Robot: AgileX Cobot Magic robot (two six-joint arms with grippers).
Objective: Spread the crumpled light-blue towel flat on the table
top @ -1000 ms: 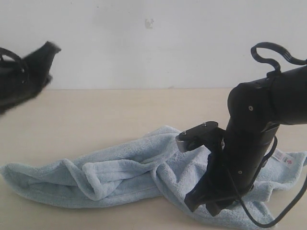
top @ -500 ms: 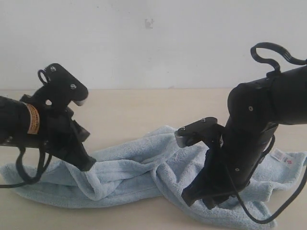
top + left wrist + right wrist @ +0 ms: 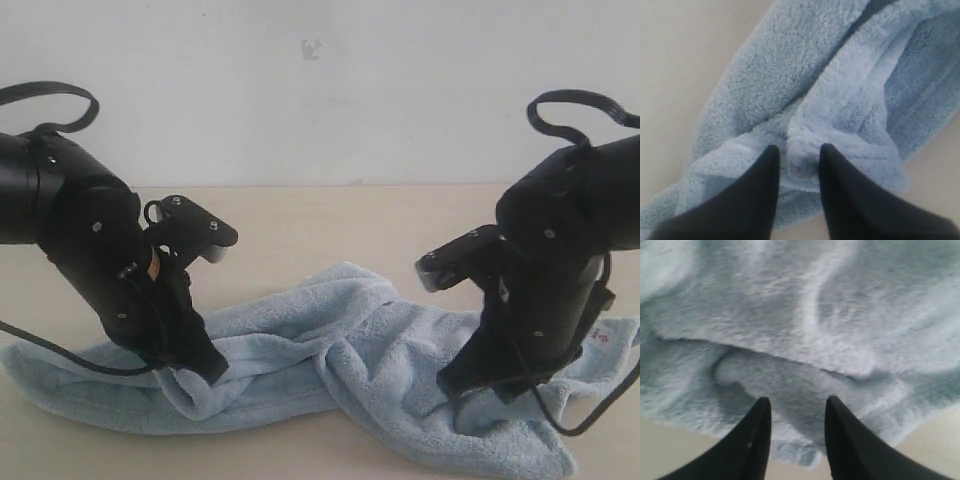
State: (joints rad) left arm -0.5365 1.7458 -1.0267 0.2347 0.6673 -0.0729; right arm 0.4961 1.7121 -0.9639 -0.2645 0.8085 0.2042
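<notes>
Light-blue fluffy terry towel (image 3: 340,340) lies crumpled in a long band across the near part of the pale-beige matte counter (image 3: 300,220), bunched in folds, highest near the middle. Small white tag with red print (image 3: 603,336) shows at its right end. Left black pincer (image 3: 210,368) points down onto the towel's left portion, tips at the cloth. From the left wrist, the left pincer (image 3: 797,150) has its fingers apart, straddling a raised ridge of towel (image 3: 840,75) close to the towel's edge, bare counter (image 3: 670,60) on either side. Right black pincer (image 3: 475,388) is down over the towel's right portion. From the right wrist, the right pincer (image 3: 797,402) also stands parted, nothing pinched, tips over towel (image 3: 815,315) near its edge, a strip of counter (image 3: 670,455) beside them.
</notes>
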